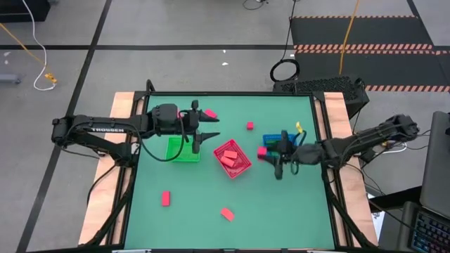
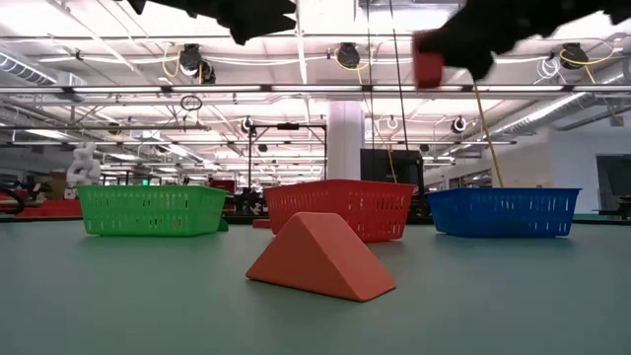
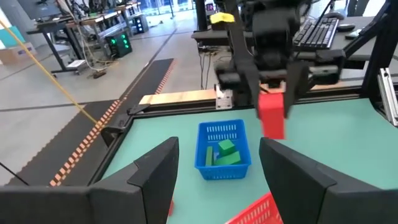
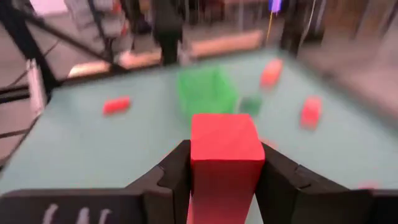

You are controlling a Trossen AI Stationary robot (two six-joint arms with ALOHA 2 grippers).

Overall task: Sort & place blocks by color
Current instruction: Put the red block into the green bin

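My right gripper (image 1: 265, 153) is shut on a red bar block (image 1: 262, 151) in the air between the red mesh basket (image 1: 233, 159) and the blue mesh basket (image 1: 271, 138). The blue basket holds green blocks (image 3: 226, 151). Red blocks lie in the red basket. My left gripper (image 1: 204, 132) hangs open above the far right corner of the green basket (image 1: 182, 150) and touches nothing. Loose blocks lie flat on the table: a pink one (image 1: 209, 114), red ones (image 1: 249, 126) (image 1: 166, 198) and a salmon wedge (image 1: 226, 213). My right gripper pinches the red bar block (image 4: 224, 149) between its two fingers, one finger (image 4: 177, 171) on each long side. In the left wrist view the block's lower end (image 3: 272, 124) sticks out below the fingers. It is lifted clear of the table and the baskets.
The three baskets stand in a row across the middle of the table, green at the left, red in the middle, blue at the right. The green mat (image 1: 281, 204) is bare at the near right. Wooden rails edge the table; a keyboard (image 3: 317, 28) lies beyond the right edge.
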